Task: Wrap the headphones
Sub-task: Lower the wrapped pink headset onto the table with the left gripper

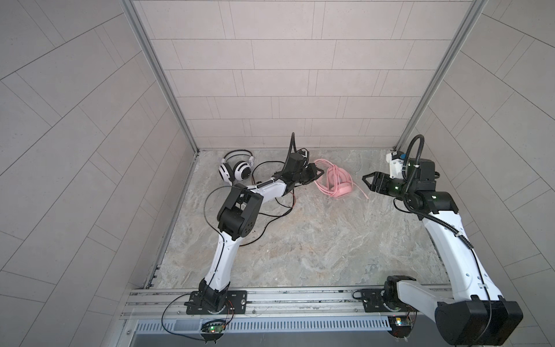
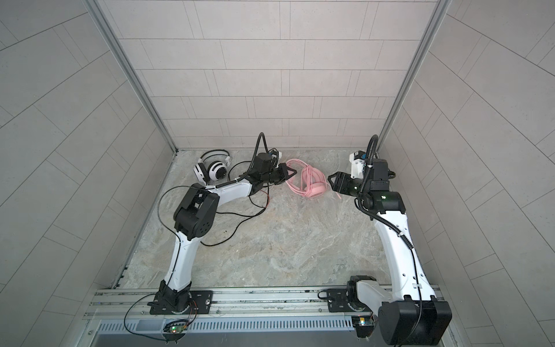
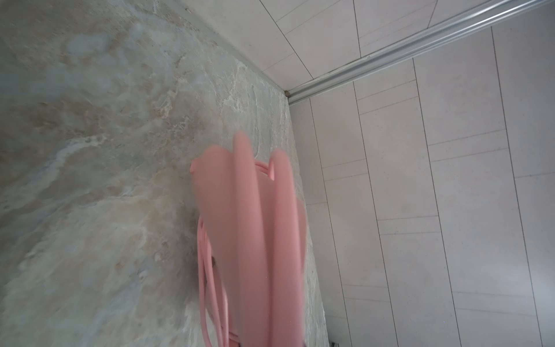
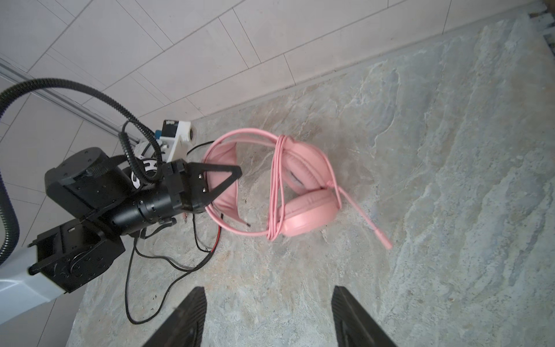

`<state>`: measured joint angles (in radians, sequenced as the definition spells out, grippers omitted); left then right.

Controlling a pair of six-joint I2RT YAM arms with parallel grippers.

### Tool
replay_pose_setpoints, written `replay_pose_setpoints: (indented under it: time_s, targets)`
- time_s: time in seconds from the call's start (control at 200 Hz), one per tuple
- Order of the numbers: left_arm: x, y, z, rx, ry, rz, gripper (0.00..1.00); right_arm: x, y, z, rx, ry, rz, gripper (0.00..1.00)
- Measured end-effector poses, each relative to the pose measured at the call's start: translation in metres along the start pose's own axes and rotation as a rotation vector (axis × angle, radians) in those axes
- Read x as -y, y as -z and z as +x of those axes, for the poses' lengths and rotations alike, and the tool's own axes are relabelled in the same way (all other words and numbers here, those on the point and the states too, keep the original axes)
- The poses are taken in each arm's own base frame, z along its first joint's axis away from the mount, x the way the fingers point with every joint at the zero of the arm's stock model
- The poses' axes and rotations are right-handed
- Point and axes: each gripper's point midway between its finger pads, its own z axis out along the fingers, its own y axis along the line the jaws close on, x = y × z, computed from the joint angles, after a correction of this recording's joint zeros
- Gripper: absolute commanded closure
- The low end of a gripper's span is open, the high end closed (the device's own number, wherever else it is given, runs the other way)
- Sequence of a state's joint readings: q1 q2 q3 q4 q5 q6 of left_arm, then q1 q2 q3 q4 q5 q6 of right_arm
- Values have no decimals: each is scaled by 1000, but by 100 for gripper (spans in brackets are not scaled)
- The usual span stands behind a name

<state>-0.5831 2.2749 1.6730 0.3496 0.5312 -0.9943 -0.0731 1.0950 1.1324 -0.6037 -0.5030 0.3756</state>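
My left hand [image 4: 237,173], pressed together, sits at the pink headphones' [image 4: 303,216] band; right hand [image 4: 268,300] spread, facing them, farther off.

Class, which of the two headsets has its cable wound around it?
The pink headset, pink cable wound round it; the white-and-black headset trails a loose black cable.

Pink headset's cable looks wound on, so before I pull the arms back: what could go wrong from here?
Left gripper is shut right beside the pink headset; pulling away could drag it or loosen the wound cable. The black cable lies looped under the left arm and could snag when it moves.
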Motion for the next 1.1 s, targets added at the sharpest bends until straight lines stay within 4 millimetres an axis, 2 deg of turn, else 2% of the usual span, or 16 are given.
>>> replay_pose_setpoints:
  time_s: [0.15,0.33,0.525,0.625,0.706,0.816,1.006,1.026,1.101]
  targets:
    - [16,-41,-11,58,-3,38,100,3,-2,7,-10,-21,3,33]
    - [26,-75,-18,114,21,82,100,-3,9,4,22,-27,-10,33]
    - [13,-108,-12,152,49,58,100,-8,19,3,43,-27,-20,33]
    - [6,-118,-8,168,63,50,100,-9,21,3,42,-27,-19,33]
    - [-2,-122,-4,175,77,24,91,-10,23,2,40,-27,-19,33]
    - [-13,-122,-1,167,109,-46,71,-11,24,1,43,-26,-20,33]
    - [-37,-117,8,127,105,-175,52,-11,24,1,43,-28,-20,33]
    - [-40,-116,10,122,105,-186,45,-11,24,0,43,-28,-20,33]
    - [-52,-112,16,93,85,-238,31,-11,24,0,46,-31,-22,33]
